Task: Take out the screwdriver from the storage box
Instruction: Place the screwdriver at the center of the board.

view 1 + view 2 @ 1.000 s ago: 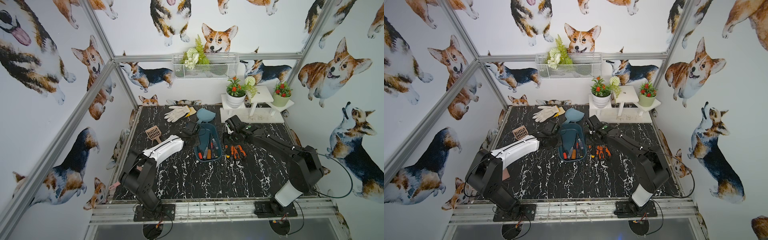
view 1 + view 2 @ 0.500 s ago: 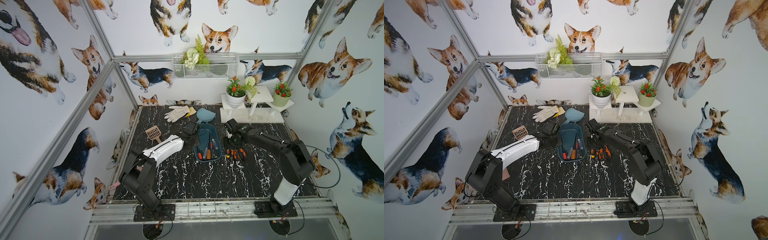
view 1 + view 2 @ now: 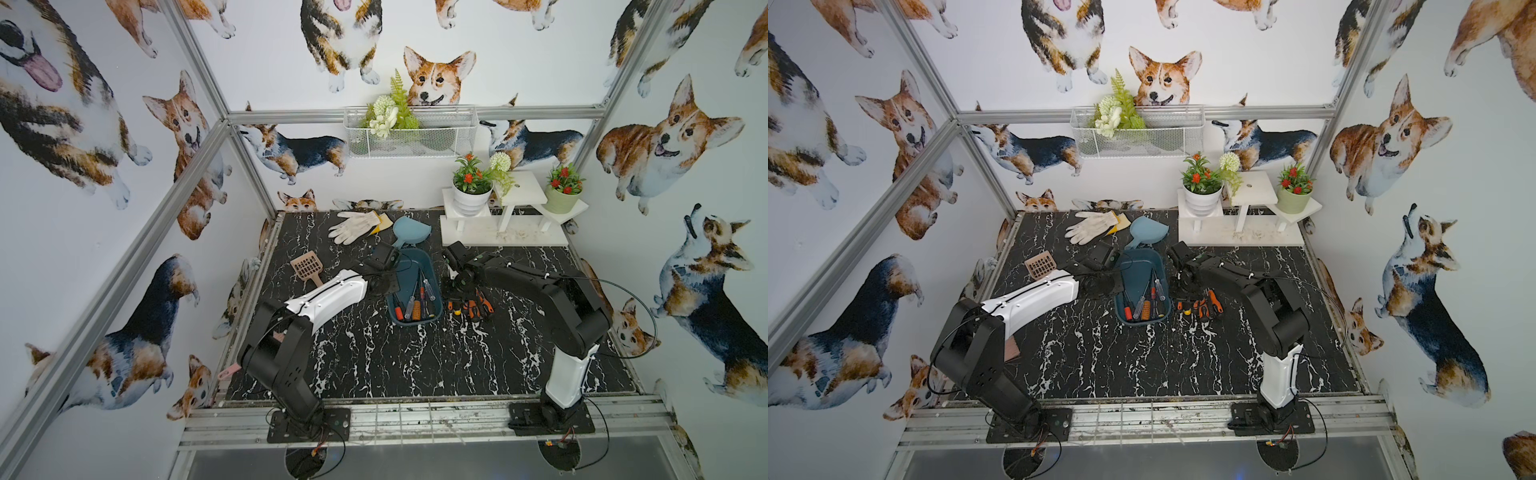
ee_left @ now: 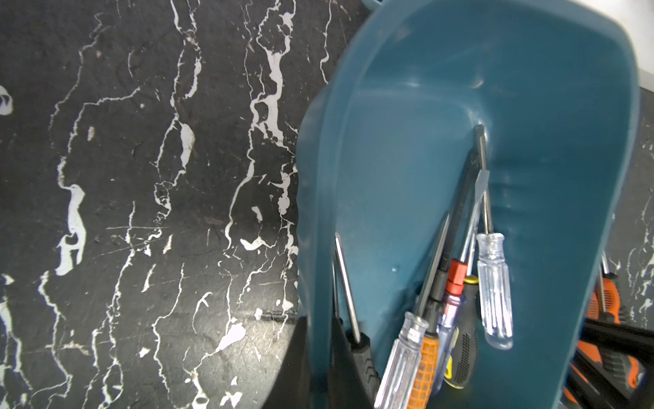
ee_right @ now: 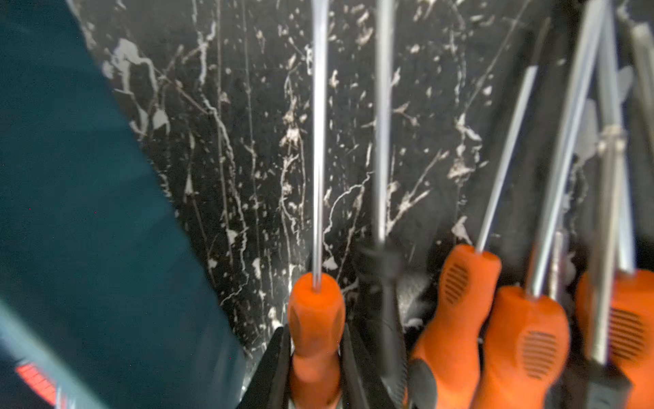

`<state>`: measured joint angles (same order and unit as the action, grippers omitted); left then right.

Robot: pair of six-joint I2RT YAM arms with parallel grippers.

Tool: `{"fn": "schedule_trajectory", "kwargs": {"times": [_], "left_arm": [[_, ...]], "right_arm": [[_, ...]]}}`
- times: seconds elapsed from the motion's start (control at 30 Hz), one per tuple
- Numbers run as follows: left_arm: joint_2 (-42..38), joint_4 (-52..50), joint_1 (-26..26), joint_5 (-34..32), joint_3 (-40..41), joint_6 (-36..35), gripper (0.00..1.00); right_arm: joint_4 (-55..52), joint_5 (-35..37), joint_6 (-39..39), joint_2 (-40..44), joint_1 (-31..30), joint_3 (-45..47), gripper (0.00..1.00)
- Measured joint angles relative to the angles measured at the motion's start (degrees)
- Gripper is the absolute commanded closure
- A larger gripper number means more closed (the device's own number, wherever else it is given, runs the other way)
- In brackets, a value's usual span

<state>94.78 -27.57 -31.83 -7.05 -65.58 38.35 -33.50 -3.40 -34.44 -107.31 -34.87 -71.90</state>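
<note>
Folding its elbow inward since a second earlier, the right arm (image 3: 540,286) had lowered the right hand (image 5: 314,354) beside the storage box (image 3: 417,266), jaws closed on a rubbery orange-handled screwdriver (image 5: 315,311) with a slim steel shaft, among similar ones on the white-veined black desk (image 3: 374,353). The left hand (image 4: 318,340) stayed pinched shut on the smooth, round-cornered teal box's side wall; clear-handled screwdrivers (image 4: 493,290) lay inside

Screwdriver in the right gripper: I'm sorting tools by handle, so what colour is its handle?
Orange handle; the right wrist view shows it best.
</note>
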Motion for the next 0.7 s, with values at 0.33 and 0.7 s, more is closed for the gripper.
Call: {"fn": "schedule_trajectory", "kwargs": {"times": [0.33,0.7], "left_arm": [[1.7,0.2,0.0,0.5,-0.5,-0.2,1.0],[2.1,0.2,0.0,0.5,-0.6,-0.6,1.0]], "right_arm": [[-1.0,0.6,0.2,-2.1,0.0,-1.1,0.82],[-1.6,0.6,0.9,-2.5,0.0,-2.0,0.59]]}}
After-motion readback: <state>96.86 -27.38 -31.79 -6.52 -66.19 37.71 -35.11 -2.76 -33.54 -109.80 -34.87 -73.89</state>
